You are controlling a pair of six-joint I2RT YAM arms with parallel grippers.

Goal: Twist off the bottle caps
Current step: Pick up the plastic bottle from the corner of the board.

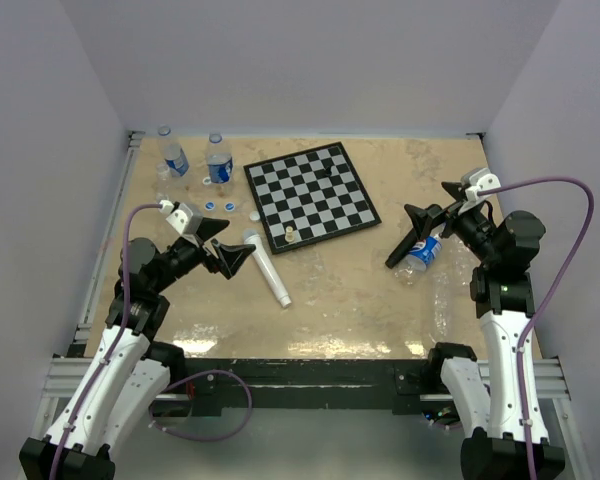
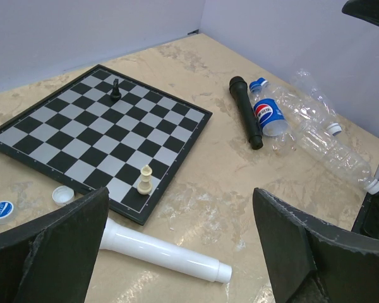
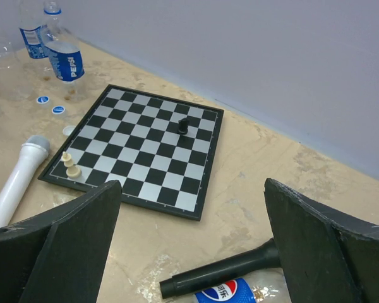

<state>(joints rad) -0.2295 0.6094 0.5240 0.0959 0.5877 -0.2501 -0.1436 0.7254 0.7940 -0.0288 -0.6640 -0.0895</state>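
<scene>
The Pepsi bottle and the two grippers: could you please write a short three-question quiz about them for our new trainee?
1. True or false: the left gripper and the right gripper are both open and hold nothing.
2. Choose one. The Pepsi bottle is: A) lying on its side on the table, B) standing upright, C) lifted off the table.
3. Fill in: the cap on that bottle's neck is ____ in colour.

Key: 1 true; 2 A; 3 blue.
</scene>
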